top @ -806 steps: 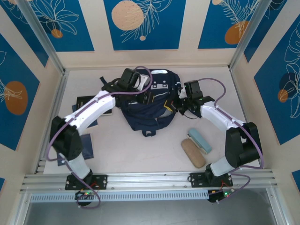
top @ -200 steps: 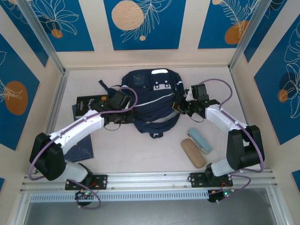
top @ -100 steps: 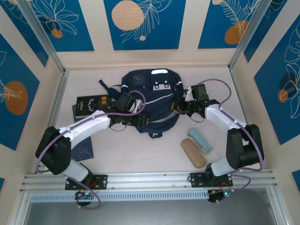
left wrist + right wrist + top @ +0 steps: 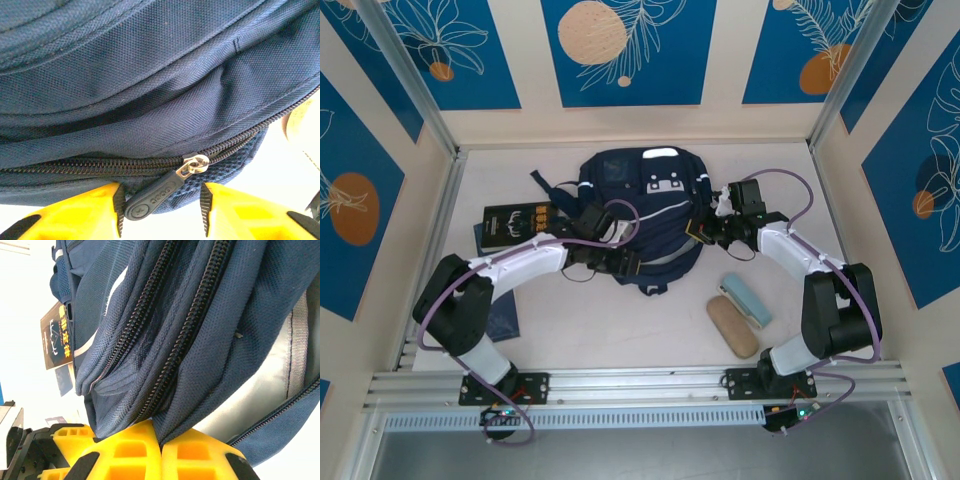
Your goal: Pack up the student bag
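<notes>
The navy student bag lies flat at the table's middle back, its white patches facing up. My left gripper sits at the bag's near edge. In the left wrist view it is open, its yellow fingers on either side of the dark rubber zipper pull, which touches the left pad. The zipper is open to the right of the pull. My right gripper is at the bag's right side, and in the right wrist view it is shut on a fold of the bag's fabric beside a zipper line.
A black book and dark blue booklets lie left of the bag, partly under my left arm. A tan case and a pale blue case lie at the right front. Walls enclose the table on three sides.
The bag has stayed flat since four seconds ago. Over the last second my left gripper slid right along the bag's near edge to the zipper pull. The right gripper kept its hold.
</notes>
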Available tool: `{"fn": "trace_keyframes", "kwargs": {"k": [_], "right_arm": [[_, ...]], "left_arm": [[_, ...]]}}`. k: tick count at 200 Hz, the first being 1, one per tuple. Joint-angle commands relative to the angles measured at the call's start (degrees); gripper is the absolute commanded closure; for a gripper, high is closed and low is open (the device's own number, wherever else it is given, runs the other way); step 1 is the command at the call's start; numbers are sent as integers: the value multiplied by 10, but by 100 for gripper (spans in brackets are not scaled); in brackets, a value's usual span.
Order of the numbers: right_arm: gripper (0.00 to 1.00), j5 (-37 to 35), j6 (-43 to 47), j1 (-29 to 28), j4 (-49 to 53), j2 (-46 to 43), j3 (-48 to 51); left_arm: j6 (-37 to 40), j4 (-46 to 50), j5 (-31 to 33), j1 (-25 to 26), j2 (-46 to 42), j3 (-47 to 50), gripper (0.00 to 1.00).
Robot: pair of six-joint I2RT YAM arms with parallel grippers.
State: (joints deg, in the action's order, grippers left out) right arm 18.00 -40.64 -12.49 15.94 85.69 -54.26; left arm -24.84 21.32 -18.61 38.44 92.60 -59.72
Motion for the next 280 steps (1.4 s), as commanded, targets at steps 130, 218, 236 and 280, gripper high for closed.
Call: {"fn": "trace_keyframes", "kwargs": {"k": [130, 218, 236, 280], "right_arm": [[100, 23, -14, -5, -26, 1, 12], [100, -58, 2, 25, 13, -5, 20], [100, -61, 9, 39, 14, -1, 21], [100, -27, 20, 56, 13, 5, 12]], "left_arm": [[15, 3, -4, 14, 36, -14, 75], [20, 104, 190, 18, -15, -18, 100], [17, 134, 239, 15, -14, -24, 100], [38, 133, 228, 13, 5, -37, 100]]}}
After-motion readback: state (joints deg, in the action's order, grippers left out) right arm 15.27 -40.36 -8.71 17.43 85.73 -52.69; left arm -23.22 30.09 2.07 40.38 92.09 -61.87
